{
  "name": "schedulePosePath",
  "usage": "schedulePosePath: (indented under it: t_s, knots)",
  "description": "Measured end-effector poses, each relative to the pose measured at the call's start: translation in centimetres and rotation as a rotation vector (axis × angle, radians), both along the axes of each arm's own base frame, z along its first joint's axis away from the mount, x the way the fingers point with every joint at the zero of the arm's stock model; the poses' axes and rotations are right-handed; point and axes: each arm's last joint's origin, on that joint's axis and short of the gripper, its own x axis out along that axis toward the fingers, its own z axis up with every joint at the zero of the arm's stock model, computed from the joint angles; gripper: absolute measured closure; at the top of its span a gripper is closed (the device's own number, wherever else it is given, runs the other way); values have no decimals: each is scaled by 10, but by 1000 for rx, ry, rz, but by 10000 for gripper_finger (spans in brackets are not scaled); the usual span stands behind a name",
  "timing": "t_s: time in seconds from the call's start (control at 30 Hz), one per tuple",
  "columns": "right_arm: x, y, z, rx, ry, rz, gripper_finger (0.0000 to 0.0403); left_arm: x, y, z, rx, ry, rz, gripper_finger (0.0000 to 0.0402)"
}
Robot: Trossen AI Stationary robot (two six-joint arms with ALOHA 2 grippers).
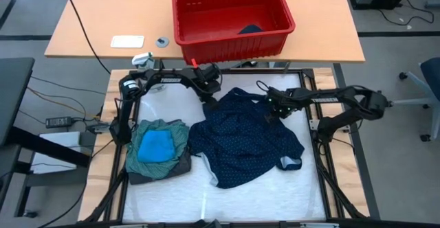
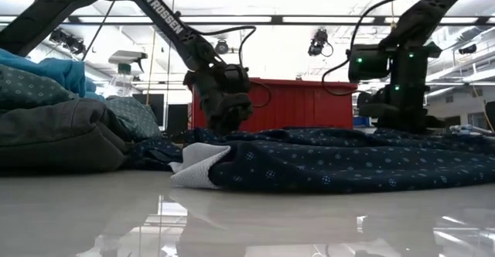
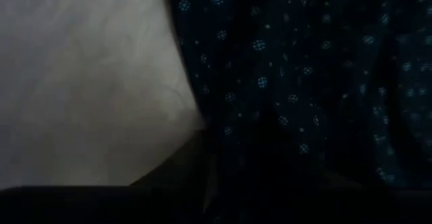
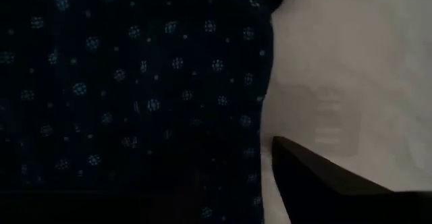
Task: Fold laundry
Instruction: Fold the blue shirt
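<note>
While both hands sink into the navy dotted piece (image 1: pixel 244 142), fingertips stay hidden

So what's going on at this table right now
Two robot arms are working on a navy dotted garment spread crumpled on the white work surface. The left end effector and right end effector are both down at its far edge. Beside it sits a pile of teal, grey and blue pieces. A red bin stands behind.
</note>
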Motion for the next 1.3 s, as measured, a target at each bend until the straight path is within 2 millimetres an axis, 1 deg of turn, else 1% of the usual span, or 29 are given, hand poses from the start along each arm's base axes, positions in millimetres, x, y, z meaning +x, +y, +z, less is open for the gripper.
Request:
schedulePosePath:
  t_s: [0.07, 0.13, 0.17, 0.2, 0.23, 0.27, 0.33, 0.4, 0.43, 0.5, 0.53, 0.57, 0.63, 0.7, 0.8, 0.87, 0.9, 0.97, 1.03, 1.13, 1.2, 1.23, 1.3]
  knots:
    - [0, -1, -1, 3, 8, -6, 251, 2, -4, -2, 33, 17, -24, 307]
    - [0, -1, 0, -7, -1, 16, 300, 4, -6, -3, 58, 24, -38, 364]
    - [0, 0, 1, -16, -13, 33, 330, 4, -6, -3, 57, 25, -33, 381]
    - [0, 0, 4, -27, -26, 53, 363, 4, -6, -3, 55, 26, -25, 388]
    - [0, -1, 7, -42, -41, 80, 382, 4, -6, -3, 54, 27, -15, 392]
    - [-1, -1, 10, -52, -48, 105, 388, 5, -5, -1, 49, 29, -2, 394]
    - [-3, -1, 19, -44, -50, 138, 393, 5, -2, 11, 46, 40, 40, 397]
    - [-5, 0, 40, -59, -48, 186, 396, 2, -7, 27, 66, 93, 66, 398]
    - [-6, 3, 52, -82, -47, 218, 396, 1, -11, 41, 83, 99, 66, 398]
    - [-9, 11, 78, -141, -27, 291, 398, 1, -22, 87, 186, 25, 61, 399]
    - [-11, 16, 93, -178, -28, 331, 398, -2, -30, 112, 223, -24, 41, 399]
    - [-13, 20, 110, -231, -51, 367, 399, -7, -40, 132, 243, -58, 20, 399]
    - [-19, 31, 146, -327, -136, 434, 400, -16, -63, 165, 272, -111, -12, 400]
    - [-29, 44, 181, -398, -251, 487, 400, -24, -87, 196, 285, -176, -20, 400]
    - [-52, 63, 233, -488, -463, 522, 400, -48, -129, 255, 280, -347, -35, 400]
    - [-70, 73, 259, -503, -593, 576, 400, -63, -158, 283, 258, -441, -84, 400]
    - [-78, 78, 270, -498, -678, 622, 401, -69, -174, 293, 254, -483, -137, 401]
    - [-92, 87, 294, -468, -896, 749, 401, -77, -205, 308, 272, -555, -264, 401]
    - [-102, 96, 314, -403, -1081, 875, 401, -83, -230, 322, 245, -625, -298, 401]
    - [-112, 103, 330, -293, -1224, 1009, 401, -95, -260, 349, 150, -753, -304, 401]
    - [-113, 107, 338, -218, -1296, 1068, 401, -94, -279, 364, 96, -871, -320, 401]
    - [-114, 108, 343, -188, -1336, 1094, 401, -94, -289, 369, 70, -922, -339, 401]
    - [-117, 111, 352, -137, -1422, 1144, 401, -93, -308, 373, 21, -977, -387, 401]
